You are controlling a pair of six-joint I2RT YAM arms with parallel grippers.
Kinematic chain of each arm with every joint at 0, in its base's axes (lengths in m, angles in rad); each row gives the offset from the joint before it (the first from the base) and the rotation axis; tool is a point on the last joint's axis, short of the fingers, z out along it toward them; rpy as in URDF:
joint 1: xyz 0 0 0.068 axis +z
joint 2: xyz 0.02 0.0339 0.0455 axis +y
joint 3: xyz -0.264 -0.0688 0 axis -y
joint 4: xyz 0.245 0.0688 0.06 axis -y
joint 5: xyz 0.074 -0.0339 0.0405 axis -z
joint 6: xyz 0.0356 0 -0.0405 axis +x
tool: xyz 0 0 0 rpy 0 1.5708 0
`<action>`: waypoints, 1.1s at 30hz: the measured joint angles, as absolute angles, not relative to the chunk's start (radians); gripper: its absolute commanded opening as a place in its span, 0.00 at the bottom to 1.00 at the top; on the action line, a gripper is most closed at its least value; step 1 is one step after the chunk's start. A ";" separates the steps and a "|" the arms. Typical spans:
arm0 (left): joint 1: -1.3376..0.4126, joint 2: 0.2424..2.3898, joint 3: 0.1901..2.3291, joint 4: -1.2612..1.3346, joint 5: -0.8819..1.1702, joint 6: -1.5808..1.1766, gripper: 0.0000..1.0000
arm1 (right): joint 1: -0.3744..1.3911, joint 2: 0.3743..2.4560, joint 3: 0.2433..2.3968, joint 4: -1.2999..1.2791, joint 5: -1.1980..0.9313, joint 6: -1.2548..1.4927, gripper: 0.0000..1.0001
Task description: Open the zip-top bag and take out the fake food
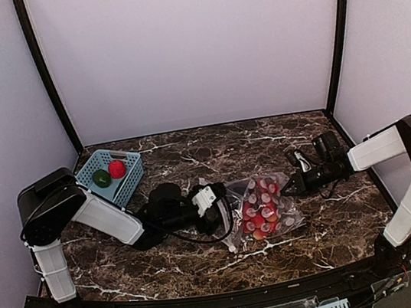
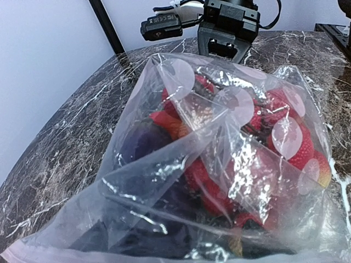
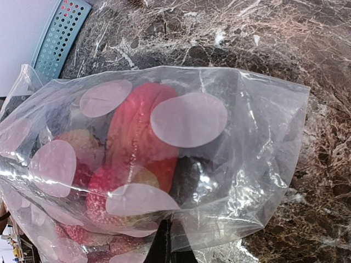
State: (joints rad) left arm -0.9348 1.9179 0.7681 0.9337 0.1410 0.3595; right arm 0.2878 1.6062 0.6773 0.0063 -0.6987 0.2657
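I am seeing the clear crinkly plastic zip-top bag (image 1: 287, 223) lying mid-table on the dark marble table (image 1: 206, 258), with glossy red and purple toy food (image 1: 260, 209) packed inside. The right gripper (image 1: 296, 181) is pinching its right edge, jaws fully closed. The left gripper (image 1: 220, 207) is sitting at its left edge; its jaws are wide open. A blue lattice basket (image 1: 134, 169) is sitting back-left.

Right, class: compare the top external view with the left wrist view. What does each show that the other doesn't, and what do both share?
Top external only: the blue basket holding a green piece and a red piece. Left wrist only: a dark purple piece inside the zip-top bag. Both: that bag of red fake food, the right gripper at its edge, the marble table.
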 measured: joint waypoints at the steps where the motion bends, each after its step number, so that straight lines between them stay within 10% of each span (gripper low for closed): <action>1: -0.929 1.930 0.786 0.925 0.144 0.364 0.85 | 0.288 1.606 0.680 0.002 -0.698 0.265 0.00; 24: -0.859 2.157 1.053 0.766 0.268 0.276 0.90 | 0.305 1.721 0.774 -0.017 -0.700 0.244 0.00; 33: -0.854 2.173 1.118 0.728 0.278 0.244 0.59 | 0.345 1.782 0.835 -0.046 -0.691 0.217 0.00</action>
State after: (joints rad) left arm -0.8539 2.1727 1.1175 0.7277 0.2779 0.2436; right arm 0.3450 1.7821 0.8349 -0.0463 -0.6907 0.2169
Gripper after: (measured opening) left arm 0.735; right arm 0.003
